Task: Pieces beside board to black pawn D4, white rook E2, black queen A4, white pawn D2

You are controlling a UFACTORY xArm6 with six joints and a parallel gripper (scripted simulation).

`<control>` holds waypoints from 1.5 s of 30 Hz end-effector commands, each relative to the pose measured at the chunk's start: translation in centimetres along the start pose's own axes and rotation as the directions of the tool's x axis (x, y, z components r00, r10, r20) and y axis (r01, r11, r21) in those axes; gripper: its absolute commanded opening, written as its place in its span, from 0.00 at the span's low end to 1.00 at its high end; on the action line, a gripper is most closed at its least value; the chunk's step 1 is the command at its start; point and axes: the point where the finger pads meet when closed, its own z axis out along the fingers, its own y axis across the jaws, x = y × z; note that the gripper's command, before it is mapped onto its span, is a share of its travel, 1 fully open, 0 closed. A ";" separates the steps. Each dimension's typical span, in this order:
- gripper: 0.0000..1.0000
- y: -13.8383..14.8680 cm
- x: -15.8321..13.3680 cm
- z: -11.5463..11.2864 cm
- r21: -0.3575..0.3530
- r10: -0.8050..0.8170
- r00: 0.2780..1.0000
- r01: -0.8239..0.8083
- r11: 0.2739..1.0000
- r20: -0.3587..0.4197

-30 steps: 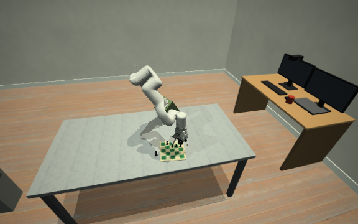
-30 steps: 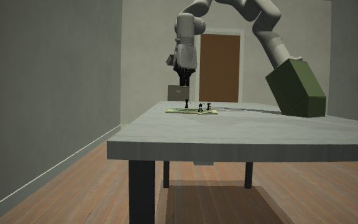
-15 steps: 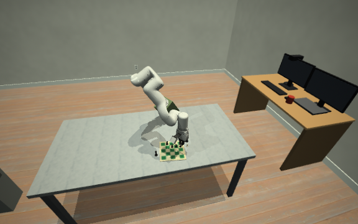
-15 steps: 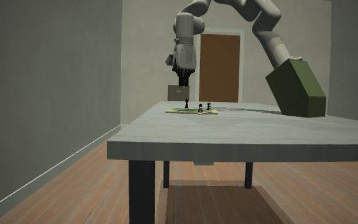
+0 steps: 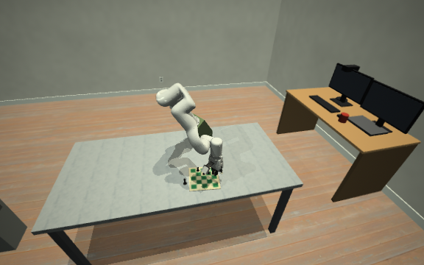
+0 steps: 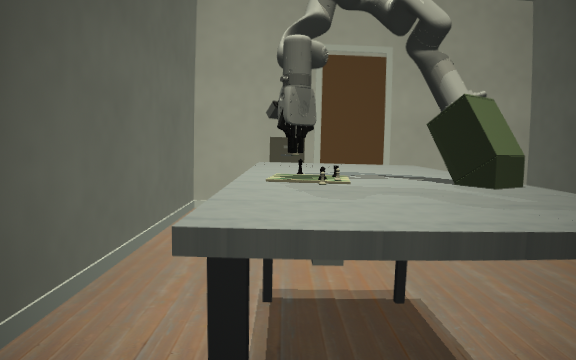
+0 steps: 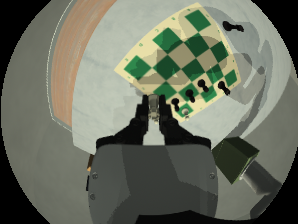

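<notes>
My arm bends over the table (image 5: 124, 177), wrist pointing straight down | gripper (image 6: 296, 148) hangs above the chessboard (image 5: 205, 182) edge, fingers pinched on a small pale piece (image 7: 154, 104), type unclear | one black piece (image 5: 185, 181) stands on the table beside the board | square letters unreadable.

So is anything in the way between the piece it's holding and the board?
Nothing visible lies directly between them. The gripper holds a pale piece in the air above the board's edge. A row of dark pieces stands close beside that spot.
</notes>
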 end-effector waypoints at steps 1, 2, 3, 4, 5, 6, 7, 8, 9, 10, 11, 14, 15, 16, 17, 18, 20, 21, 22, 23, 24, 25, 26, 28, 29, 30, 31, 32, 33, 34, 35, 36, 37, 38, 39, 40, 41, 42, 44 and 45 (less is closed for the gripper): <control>0.00 -0.3 0.1 1.5 0.005 0.001 1.000 -0.001 1.000 -0.003; 0.00 -0.3 0.1 2.0 0.005 0.001 1.000 -0.001 1.000 -0.003; 0.00 -0.3 0.1 2.5 0.005 0.001 1.000 -0.001 1.000 -0.003; 0.00 -0.3 0.1 2.9 0.005 0.001 1.000 -0.001 1.000 -0.003; 0.00 -0.3 0.1 3.3 0.005 0.001 1.000 -0.001 1.000 -0.003; 0.00 -0.3 0.1 3.7 0.005 0.001 1.000 -0.001 1.000 -0.003; 0.00 -0.3 0.1 4.1 0.005 0.001 1.000 -0.001 1.000 -0.003; 0.00 -0.3 0.1 4.4 0.005 0.001 1.000 -0.001 1.000 -0.003; 0.00 -0.3 0.1 4.7 0.005 0.001 1.000 -0.001 1.000 -0.003; 0.00 -0.3 0.1 5.0 0.005 0.001 1.000 -0.001 1.000 -0.003; 0.00 -0.3 0.1 5.2 0.005 0.001 1.000 -0.001 1.000 -0.003; 0.00 -0.3 0.1 5.6 0.005 0.001 1.000 -0.001 1.000 -0.003; 0.00 -0.3 0.1 5.6 0.005 0.001 1.000 -0.001 1.000 -0.003; 0.00 -0.3 0.1 5.7 0.005 0.001 1.000 -0.001 1.000 -0.003; 0.00 -0.3 0.1 5.7 0.005 0.001 1.000 -0.001 1.000 -0.003; 0.00 -0.3 0.1 5.7 0.005 0.001 1.000 -0.001 1.000 -0.003; 0.00 -0.3 0.1 5.7 0.005 0.001 1.000 -0.001 1.000 -0.003; 0.00 -0.3 0.1 5.7 0.005 0.001 1.000 -0.001 1.000 -0.003; 0.00 -0.3 0.1 5.7 0.005 0.001 1.000 -0.001 1.000 -0.003; 0.00 -0.3 0.1 5.7 0.005 0.001 1.000 -0.001 1.000 -0.003; 0.00 -0.3 0.1 5.7 0.005 0.001 1.000 -0.001 1.000 -0.003; 0.00 -0.3 0.1 5.7 0.005 0.001 1.000 -0.001 1.000 -0.003; 0.00 -0.3 0.1 5.7 0.005 0.001 1.000 -0.001 1.000 -0.003; 0.00 -0.3 0.1 5.7 0.005 0.001 1.000 -0.001 1.000 -0.003; 0.00 -0.3 0.1 5.7 0.005 0.001 1.000 -0.001 1.000 -0.003; 0.00 -0.3 0.1 5.7 0.005 0.001 1.000 -0.001 1.000 -0.003; 0.00 -0.3 0.1 5.7 0.005 0.001 1.000 -0.001 1.000 -0.003; 0.00 -0.3 0.1 5.7 0.005 0.001 1.000 -0.001 1.000 -0.003; 0.00 -0.3 0.1 5.7 0.005 0.001 1.000 -0.001 1.000 -0.003; 0.00 -0.3 0.1 5.7 0.005 0.001 1.000 -0.001 1.000 -0.003; 0.00 -0.3 0.1 5.7 0.005 0.001 1.000 -0.001 1.000 -0.003; 0.00 -0.3 0.1 5.7 0.005 0.001 1.000 -0.001 1.000 -0.003; 0.00 -0.3 0.1 5.7 0.005 0.001 1.000 -0.001 1.000 -0.003; 0.00 -0.3 0.1 5.7 0.005 0.001 1.000 -0.001 1.000 -0.003; 0.00 -0.3 0.1 5.7 0.005 0.001 1.000 -0.001 1.000 -0.003; 0.00 -0.3 0.1 5.7 0.005 0.001 1.000 -0.001 1.000 -0.003; 0.00 -0.3 0.1 5.7 0.005 0.001 1.000 -0.001 1.000 -0.003; 0.00 -0.3 0.1 5.7 0.005 0.001 1.000 -0.001 1.000 -0.003; 0.00 -0.3 0.1 5.7 0.005 0.001 1.000 -0.001 1.000 -0.003; 0.00 -0.3 0.1 5.7 0.005 0.001 1.000 -0.001 1.000 -0.003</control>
